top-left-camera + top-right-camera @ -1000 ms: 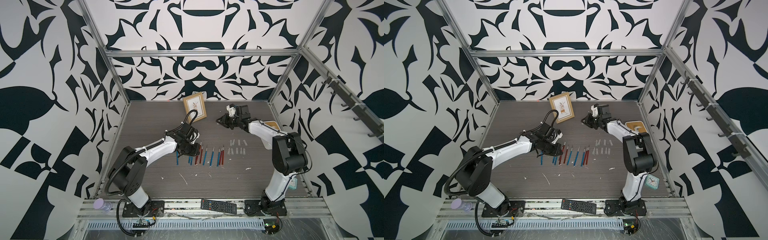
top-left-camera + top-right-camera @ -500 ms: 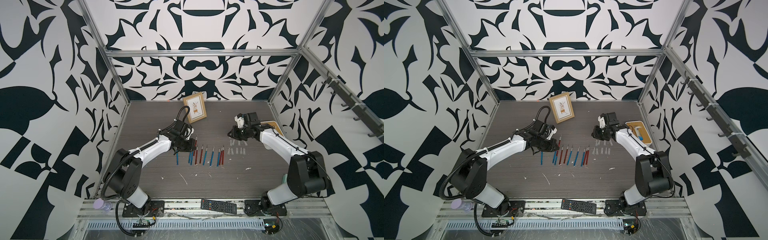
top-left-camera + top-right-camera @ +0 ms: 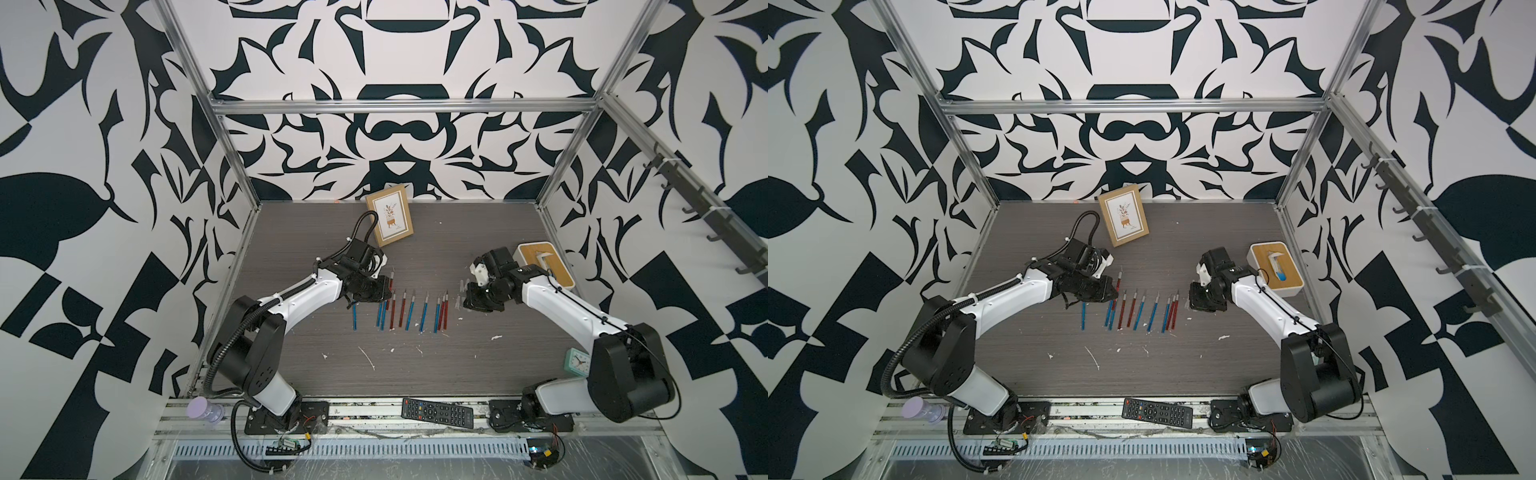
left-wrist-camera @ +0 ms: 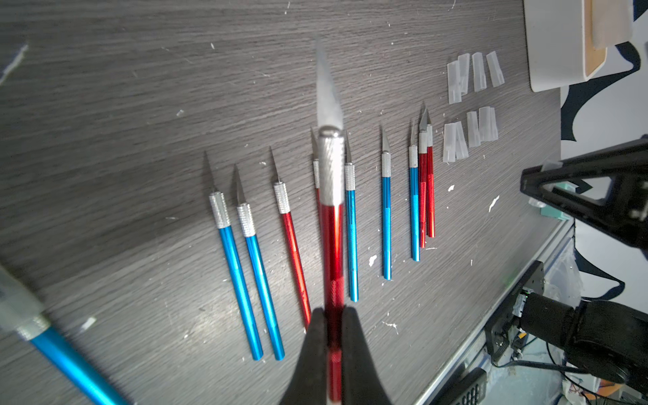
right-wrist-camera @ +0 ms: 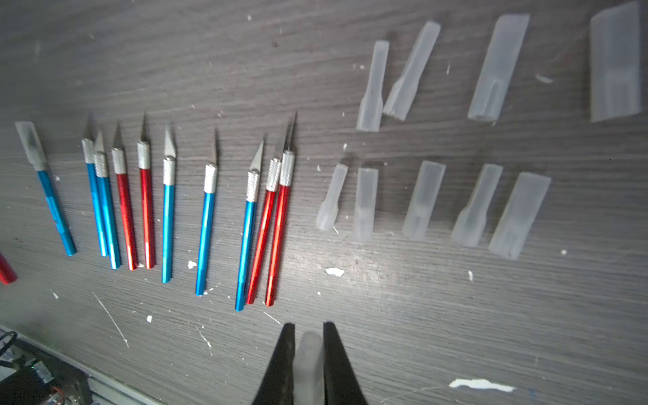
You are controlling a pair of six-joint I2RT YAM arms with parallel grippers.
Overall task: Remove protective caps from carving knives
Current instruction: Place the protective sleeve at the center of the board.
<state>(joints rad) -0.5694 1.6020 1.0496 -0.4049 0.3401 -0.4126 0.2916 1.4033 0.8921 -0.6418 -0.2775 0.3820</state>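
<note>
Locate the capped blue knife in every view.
Top view: knife outermost, farthest from the red pair.
Top view: knife likewise outermost.
Left wrist: knife blurred, apart from the others, cap showing.
Right wrist: knife sharp, farthest from the pair, cap on.
Landmark: the red pair, in all four.

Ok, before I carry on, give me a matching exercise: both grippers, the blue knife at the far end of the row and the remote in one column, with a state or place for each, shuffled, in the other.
Things
1. left gripper
2. right gripper
3. outermost blue knife
4. remote control

States or places
A. shut on a translucent protective cap
B. blade covered, not held
C. shut on a red knife with a bare blade
D. lying on the front rail, between the arm bases

Pairs: 1-C, 2-A, 3-B, 4-D
</note>
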